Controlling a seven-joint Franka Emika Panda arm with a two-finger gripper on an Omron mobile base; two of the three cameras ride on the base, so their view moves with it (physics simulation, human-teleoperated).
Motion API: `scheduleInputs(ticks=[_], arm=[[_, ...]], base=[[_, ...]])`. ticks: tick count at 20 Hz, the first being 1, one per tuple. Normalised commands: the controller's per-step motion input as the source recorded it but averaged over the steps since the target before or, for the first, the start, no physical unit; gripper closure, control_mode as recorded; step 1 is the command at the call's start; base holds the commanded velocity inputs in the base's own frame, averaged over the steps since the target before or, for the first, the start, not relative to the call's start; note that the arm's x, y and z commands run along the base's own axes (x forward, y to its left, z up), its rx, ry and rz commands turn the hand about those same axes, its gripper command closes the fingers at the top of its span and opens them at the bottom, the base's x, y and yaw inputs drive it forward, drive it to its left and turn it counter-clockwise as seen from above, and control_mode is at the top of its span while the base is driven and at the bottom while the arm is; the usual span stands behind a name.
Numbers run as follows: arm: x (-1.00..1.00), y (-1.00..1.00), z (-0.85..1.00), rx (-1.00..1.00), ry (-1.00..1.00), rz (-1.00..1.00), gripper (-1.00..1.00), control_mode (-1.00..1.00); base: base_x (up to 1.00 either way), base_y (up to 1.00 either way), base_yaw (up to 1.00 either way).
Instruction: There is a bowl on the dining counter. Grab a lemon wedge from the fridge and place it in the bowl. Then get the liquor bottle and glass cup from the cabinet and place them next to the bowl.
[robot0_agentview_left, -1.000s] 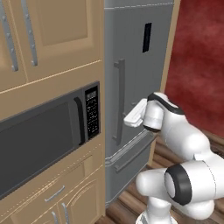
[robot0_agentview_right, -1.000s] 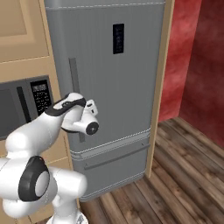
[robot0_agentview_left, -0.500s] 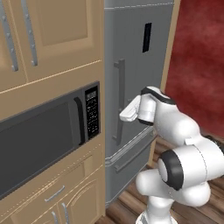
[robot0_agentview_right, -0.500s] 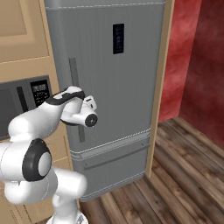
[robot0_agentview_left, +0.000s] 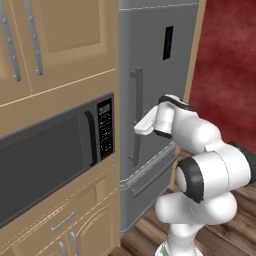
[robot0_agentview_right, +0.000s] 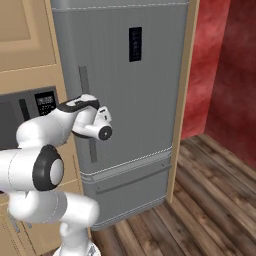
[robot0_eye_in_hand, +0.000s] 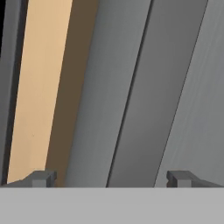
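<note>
At the far left, wooden cabinet doors hang above a built-in microwave with its dark glass and button panel; just right of it stands the fridge, tall and grey, its door shut, the black display panel high on the front and the long vertical handle running down near its left edge. The arm is up at the fridge front, with the gripper close to the handle, its two tips spread wide with nothing between them; from the hand view the handle bar runs slantwise in the gap between the fingers, not yet clamped as far as I can tell. This looks like the very start of the job: opening the fridge to reach the lemon wedge, which must be inside behind the closed door. The next move would be to ease forward until the bar sits between the fingers, close on it, then pull the door out in an arc. Further right is the red wall and wooden floor. Compared with a second ago, the hand has swung leftward along the door toward the handle, and the elbow has risen and moved forward; the fridge itself has not changed.
</note>
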Motion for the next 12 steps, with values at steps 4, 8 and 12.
scheduleInputs(ticks=[4, 8, 12], arm=[[0.17, 0.00, 0.00, 0.00, 0.00, 0.00, -1.00, -1.00], [0.18, 0.00, 0.00, 0.00, 0.00, 0.00, -1.00, -1.00], [0.17, 0.00, 0.00, 0.00, 0.00, 0.00, -1.00, -1.00]], base=[[0.00, 0.00, 0.00], [0.00, 0.00, 0.00], [0.00, 0.00, 0.00]])
